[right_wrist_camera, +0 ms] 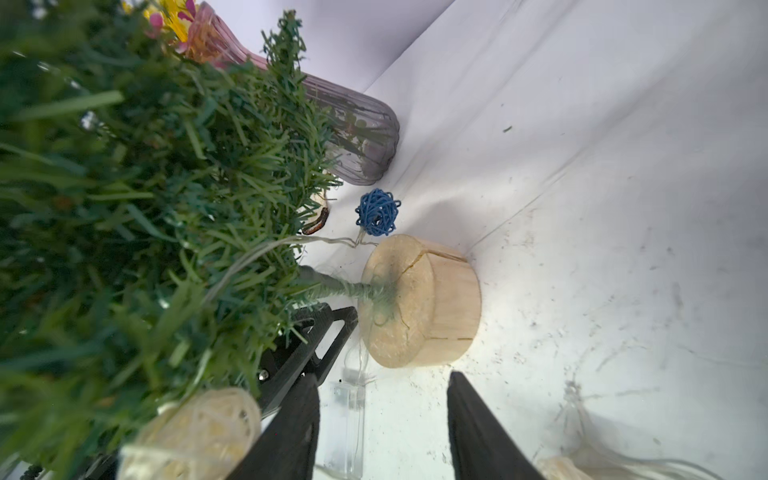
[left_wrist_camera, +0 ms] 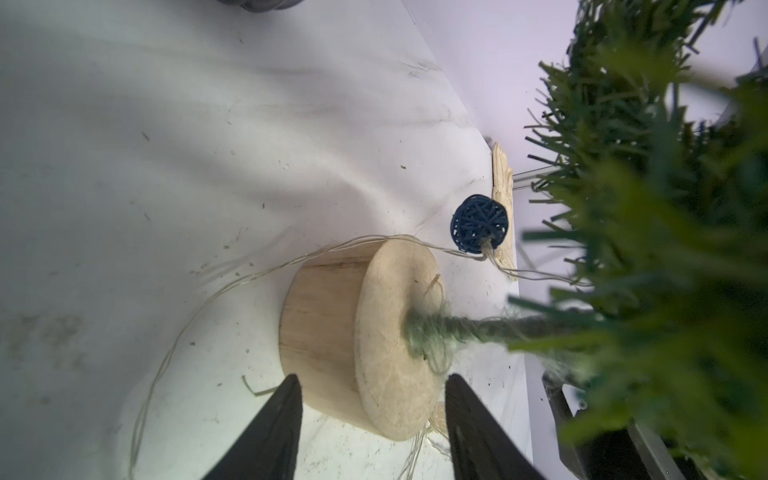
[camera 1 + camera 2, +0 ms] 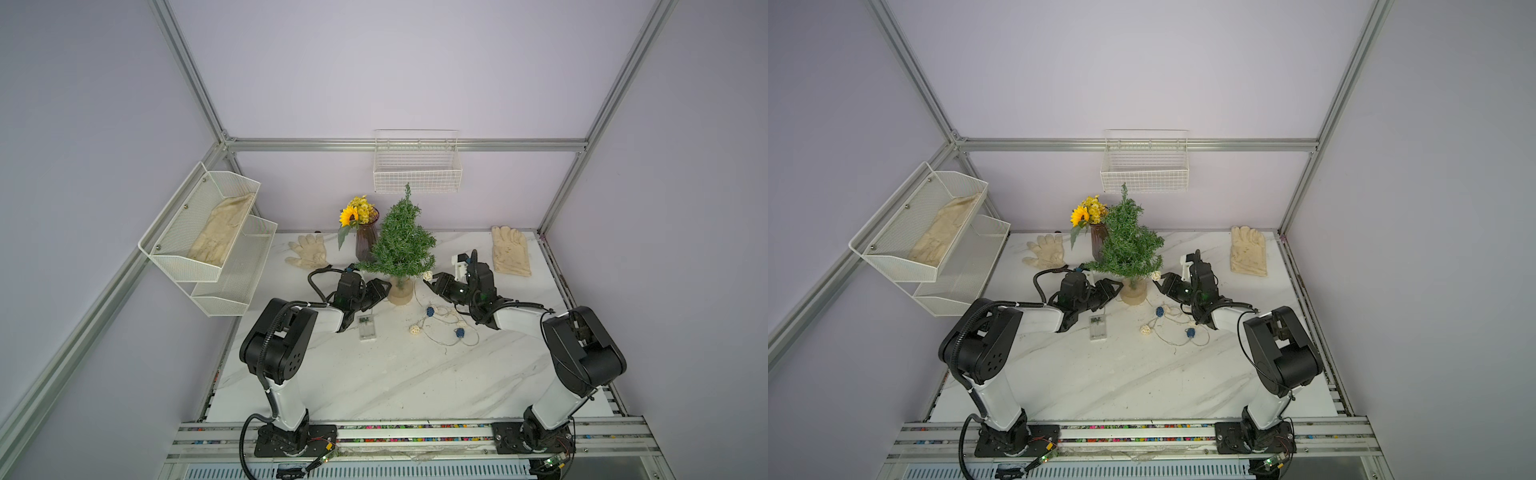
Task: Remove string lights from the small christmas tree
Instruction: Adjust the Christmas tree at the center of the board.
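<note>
Looking at the string lights [image 3: 440, 322], most of the strand is already lying in a loose tangle on the table [image 3: 374, 386], just to the right and near side of the small christmas tree [image 3: 401, 241]. The clear battery box [image 3: 367, 328] lies flat to the near left of the wooden base [image 2: 361, 328]. Not all of it is off though. One cream ball [image 3: 427, 275] hangs at the tree's lowest right branch, and a blue ball [image 2: 478, 226] sits on the far side of the base, with wire curling round the base and running up into the needles.

The left gripper [image 2: 372, 377] has its jaws apart right at the base; whether they touch the wood can't be told. The right gripper [image 1: 382, 378] is also spread open with nothing between its fingers, the cream ball just beside one of them.

Best bet for this step: the left one steadies the base while the right pinches the wire near that cream ball, not the ball itself, and draws it outward and low so the tree doesn't tip into the vase [image 3: 365, 243] just beside it. The loop round the base probably needs lifting clear rather than yanking.

No brand, label or readable writing shows anywhere.
</note>
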